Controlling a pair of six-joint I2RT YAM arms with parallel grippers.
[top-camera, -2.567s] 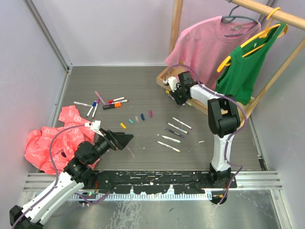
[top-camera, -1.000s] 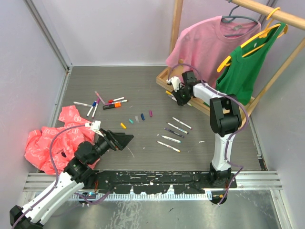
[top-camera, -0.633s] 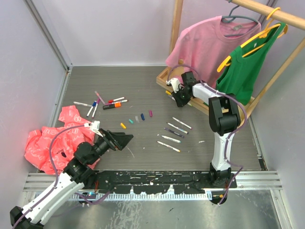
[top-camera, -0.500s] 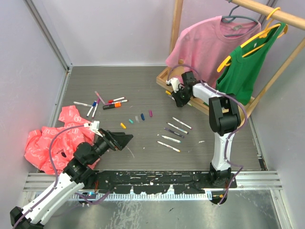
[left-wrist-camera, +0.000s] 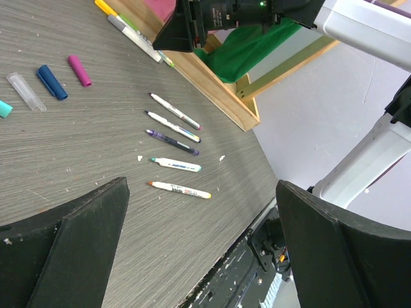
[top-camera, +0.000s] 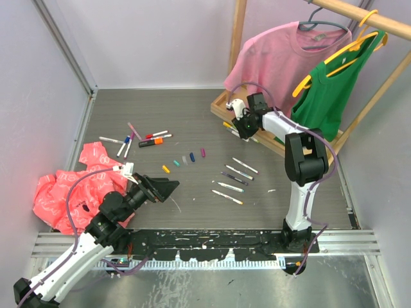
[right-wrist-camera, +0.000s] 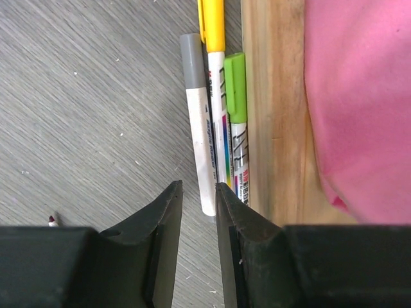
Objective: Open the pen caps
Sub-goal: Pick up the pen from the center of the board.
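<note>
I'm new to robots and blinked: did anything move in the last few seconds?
The right gripper edged slightly right along the wooden frame, above three capped pens; nothing visibly grabbed. The left gripper, loose caps and other pens stayed put.

**A robot test cell, not a home**

We see a bare booth of plain lilac wall panels (top-camera: 160,38) round a grey wood-grain table (top-camera: 180,115); the left arm (top-camera: 70,263) and the right arm (top-camera: 297,205), both white, are bolted to a metal rail (top-camera: 359,240) at its near edge; shirts (top-camera: 276,64) on a wooden rack (top-camera: 239,25) and scattered pens (top-camera: 244,165) look to us like props.
</note>
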